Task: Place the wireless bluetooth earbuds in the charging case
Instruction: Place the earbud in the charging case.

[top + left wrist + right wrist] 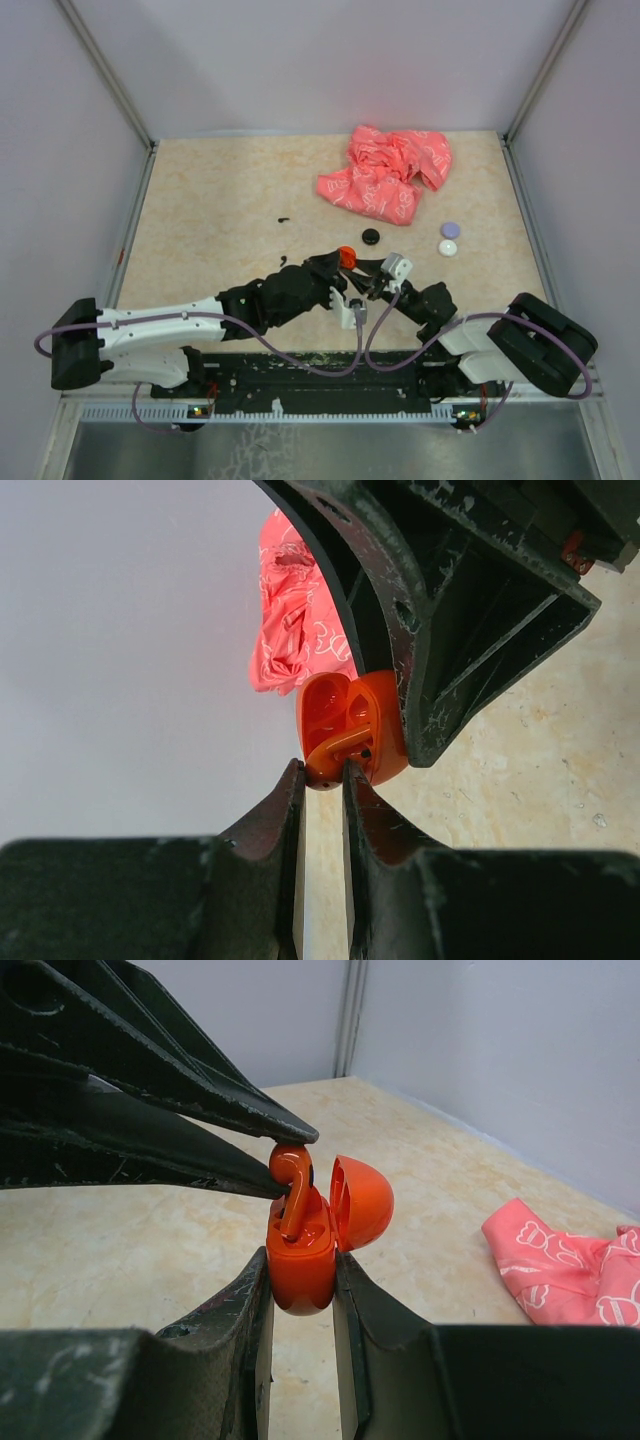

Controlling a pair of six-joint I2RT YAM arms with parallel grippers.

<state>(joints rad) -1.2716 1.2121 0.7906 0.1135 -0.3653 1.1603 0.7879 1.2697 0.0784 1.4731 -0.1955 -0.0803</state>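
Right gripper (300,1256) around charging case (300,1285), earbud (291,1178) partly inside, in left gripper (322,770).

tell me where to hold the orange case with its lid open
Grip the charging case by its lower body, across opposite sides, coming from the closed end, as the right end effector does: the lid stands open beside the mouth and the earbud enters there.

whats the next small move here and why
Probably ease the left fingers toward the case to seat the orange earbud deeper. Its head stands proud of the open orange case, which the right fingers clamp. Release only once seated.
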